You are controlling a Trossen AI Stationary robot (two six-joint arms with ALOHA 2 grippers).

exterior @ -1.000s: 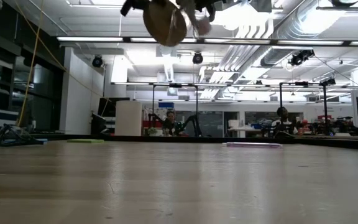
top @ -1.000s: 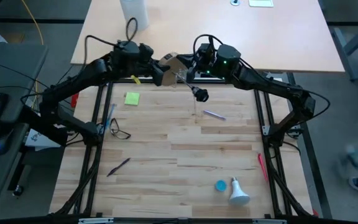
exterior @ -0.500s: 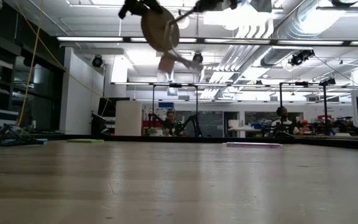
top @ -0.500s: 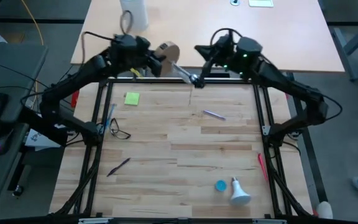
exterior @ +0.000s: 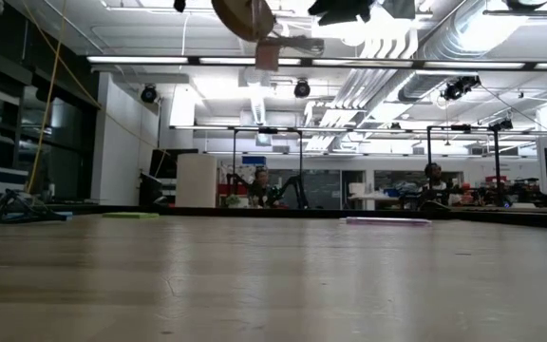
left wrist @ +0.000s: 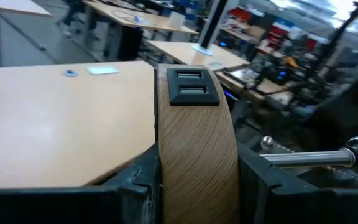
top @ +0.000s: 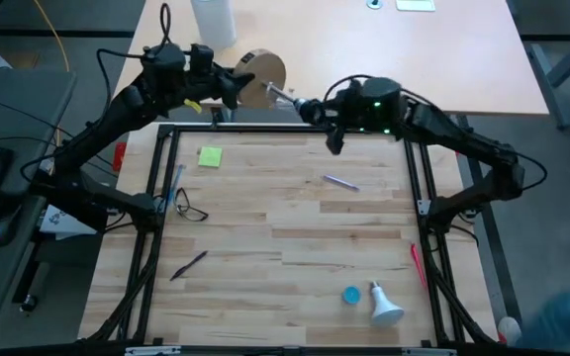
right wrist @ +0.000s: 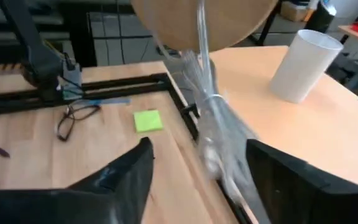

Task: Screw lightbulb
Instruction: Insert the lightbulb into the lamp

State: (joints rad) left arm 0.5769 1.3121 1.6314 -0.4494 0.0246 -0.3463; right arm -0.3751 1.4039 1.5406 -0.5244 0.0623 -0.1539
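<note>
The white lightbulb point(top: 380, 306) lies on its side on the wooden table, near the front right corner, far from both grippers. My left gripper point(top: 228, 85) is shut on a round wooden disc point(top: 261, 73), held high over the table's far edge. A clear bundled cord point(right wrist: 215, 134) runs from the disc toward my right gripper point(top: 322, 121). That gripper stands open, with the cord passing between its fingers. My left gripper pinches the wooden disc between its two fingers, one on each flat face point(left wrist: 156, 180). The disc's rim point(left wrist: 194, 149) faces the wrist camera, with a black fitting point(left wrist: 192, 86) on it. The fingers come about level from the table's left. The disc stands on edge, lifted clear. My right gripper: I cannot tell whether a finger point(right wrist: 272, 171) touches the blurred cord beside it.
On the table lie a green sticky note point(top: 211, 156), glasses point(top: 191, 210), several pens point(top: 339, 182) point(top: 188, 265) and a blue cap point(top: 350, 295) beside the bulb. A tall white cylinder point(top: 213, 20) stands on the light desk beyond the far edge.
My left gripper has carried the disc up and toward the table's far edge, turning it. My right gripper has tipped and rolled, and its fingers have opened around the cord. The metal stem's black end, which pointed down over the table before, now points toward the right gripper.
</note>
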